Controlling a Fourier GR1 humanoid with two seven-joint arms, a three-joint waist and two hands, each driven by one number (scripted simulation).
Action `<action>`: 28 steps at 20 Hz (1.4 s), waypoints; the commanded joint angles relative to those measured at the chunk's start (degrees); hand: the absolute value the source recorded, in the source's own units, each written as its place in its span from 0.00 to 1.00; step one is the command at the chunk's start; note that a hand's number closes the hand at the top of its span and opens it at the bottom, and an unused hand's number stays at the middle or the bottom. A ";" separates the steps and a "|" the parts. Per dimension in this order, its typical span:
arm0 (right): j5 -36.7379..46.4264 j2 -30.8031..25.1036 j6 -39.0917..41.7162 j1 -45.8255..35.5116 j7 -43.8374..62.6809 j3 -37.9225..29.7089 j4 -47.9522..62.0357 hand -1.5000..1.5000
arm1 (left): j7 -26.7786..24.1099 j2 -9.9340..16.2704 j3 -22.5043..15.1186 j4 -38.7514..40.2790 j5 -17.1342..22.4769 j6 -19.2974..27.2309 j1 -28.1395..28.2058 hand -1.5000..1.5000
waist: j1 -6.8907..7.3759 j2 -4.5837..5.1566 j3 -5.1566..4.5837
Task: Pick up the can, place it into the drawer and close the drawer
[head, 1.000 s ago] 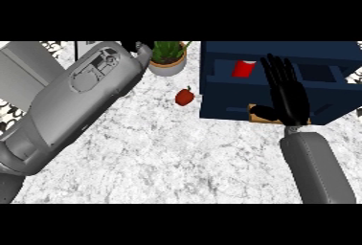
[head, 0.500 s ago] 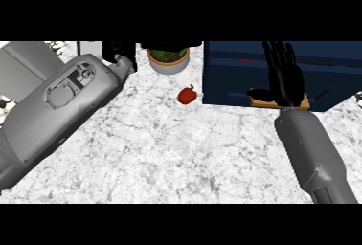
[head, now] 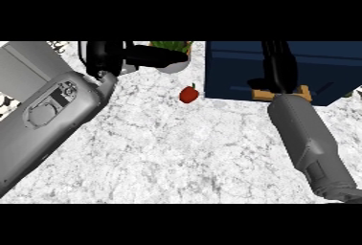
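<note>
Fingers (head: 277, 62) of the right hand (head: 279, 76) lie straight against the dark blue drawer (head: 233, 67), holding nothing. The can is hidden, so its place and axis cannot be told. Farther left, above the marbled surface (head: 176, 143), the left hand (head: 134, 55) extends relaxed fingers towards a potted plant (head: 173, 64); a red pepper (head: 188, 94) lies nearby.

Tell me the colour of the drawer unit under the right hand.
Dark navy blue drawer unit, seen in the head view.

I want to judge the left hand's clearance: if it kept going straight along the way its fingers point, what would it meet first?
The left hand points toward the view's right, so it would probably first meet the potted plant, which its fingertips already overlap. Height is unclear from above; it might pass over the pot.
</note>
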 commanded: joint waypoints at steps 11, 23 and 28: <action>-0.76 -1.32 1.48 -14.66 0.84 -3.26 11.87 0.00 | -2.26 2.18 1.51 -6.14 -2.59 -0.64 8.01 0.00 | 0.63 1.10 0.23; -16.73 2.03 5.83 -15.72 -15.28 -15.55 8.72 0.00 | -4.51 1.89 1.61 -9.21 -3.33 -0.50 13.85 0.00 | 0.60 0.91 0.42; -22.27 4.07 9.50 -17.21 -18.14 -20.06 8.30 0.00 | -3.66 3.17 1.93 -11.50 -3.47 -0.64 15.88 0.00 | -0.01 0.20 0.32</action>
